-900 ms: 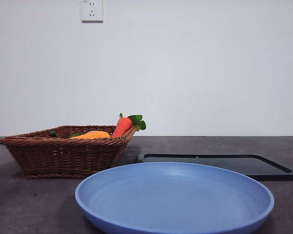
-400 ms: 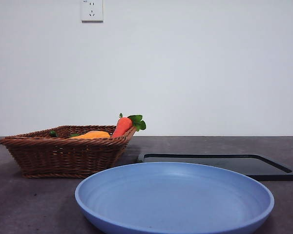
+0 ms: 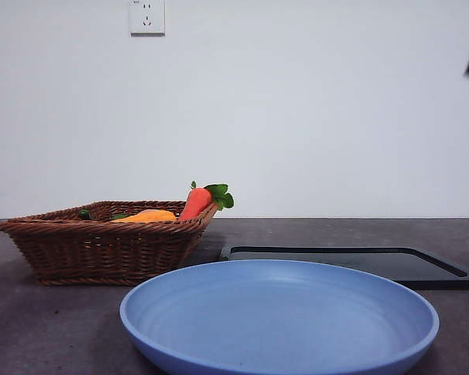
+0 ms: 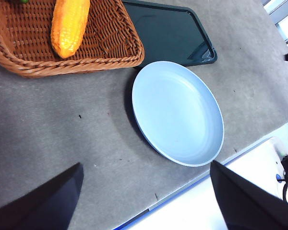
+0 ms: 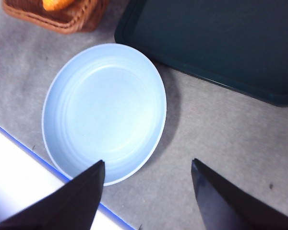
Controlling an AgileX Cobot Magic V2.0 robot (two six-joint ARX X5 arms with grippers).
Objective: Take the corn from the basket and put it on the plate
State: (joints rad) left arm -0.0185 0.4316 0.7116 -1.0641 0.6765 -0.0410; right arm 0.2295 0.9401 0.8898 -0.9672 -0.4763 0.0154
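The corn (image 4: 69, 24) is a long orange-yellow cob with bumpy rows of kernels, lying flat on the floor of the basket (image 3: 102, 250); in the front view only its top shows above the rim. The basket is shallow brown wicker with flared sides, standing on the bench at the left and farther back. The plate (image 3: 279, 316) is round, shallow and light blue with a raised rim. It sits empty on the bench, nearer and to the right of the basket, close to its corner but apart.
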